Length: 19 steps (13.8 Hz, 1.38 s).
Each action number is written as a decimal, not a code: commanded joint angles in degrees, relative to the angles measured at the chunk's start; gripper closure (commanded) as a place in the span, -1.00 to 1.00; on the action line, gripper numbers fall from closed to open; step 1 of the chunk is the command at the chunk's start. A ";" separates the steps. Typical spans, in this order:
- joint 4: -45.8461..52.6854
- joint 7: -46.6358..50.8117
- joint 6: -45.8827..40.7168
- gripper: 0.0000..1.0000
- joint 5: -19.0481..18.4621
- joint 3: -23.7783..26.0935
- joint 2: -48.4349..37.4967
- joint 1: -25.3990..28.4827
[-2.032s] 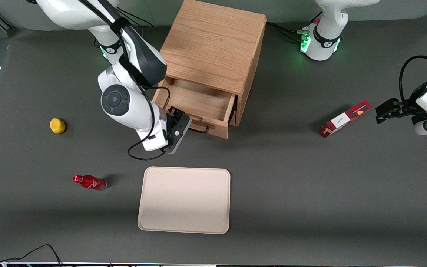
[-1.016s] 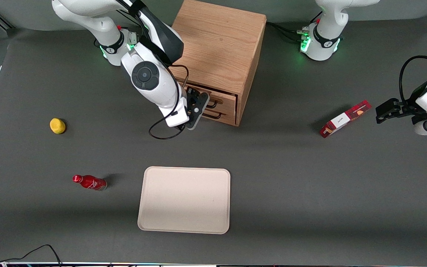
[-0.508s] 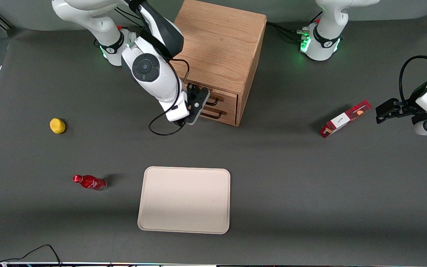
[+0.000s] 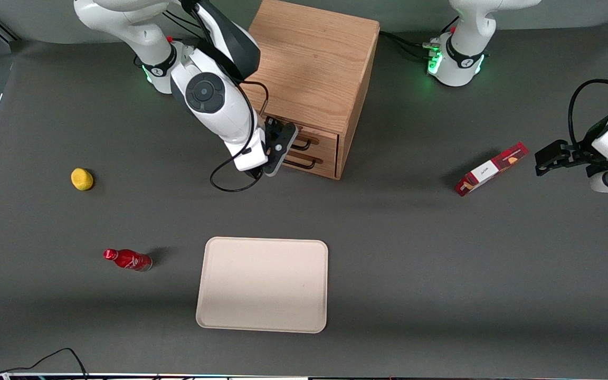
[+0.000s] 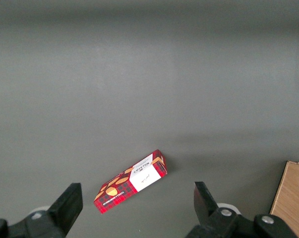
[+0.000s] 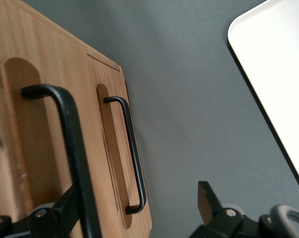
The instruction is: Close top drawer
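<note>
The oak cabinet (image 4: 309,63) stands at the back middle of the table. Its top drawer (image 4: 319,140) sits pushed in, its front level with the lower drawer front (image 4: 321,162). My right gripper (image 4: 283,139) is right in front of the top drawer, at the end of the front nearer the working arm. In the right wrist view the gripper (image 6: 137,218) is open. The top drawer's black wire handle (image 6: 72,153) runs close by one finger (image 6: 65,210). The lower drawer's handle (image 6: 132,158) lies between the fingers. Nothing is held.
A beige tray (image 4: 262,285) lies nearer the front camera than the cabinet; its corner shows in the right wrist view (image 6: 278,74). A red bottle (image 4: 127,259) and a yellow fruit (image 4: 82,179) lie toward the working arm's end. A red box (image 4: 491,169) (image 5: 132,181) lies toward the parked arm's.
The top drawer stood open two seconds ago with my gripper at its front. It slid into the cabinet with my gripper following. Over the last half second almost nothing moved.
</note>
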 commanded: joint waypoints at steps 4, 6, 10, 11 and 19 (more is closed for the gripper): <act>3.17 0.03 -8.10 -1.00 3.74 -0.94 -3.10 -0.17; 4.85 -0.06 -10.30 -1.00 5.75 -2.61 -3.79 -0.26; 4.85 2.12 -10.93 -1.00 10.76 -6.73 -8.89 -2.63; 4.68 5.44 -11.02 -1.00 10.68 -8.14 -10.38 -3.16; 4.85 18.56 -16.10 -1.00 1.12 -20.97 -16.10 -11.94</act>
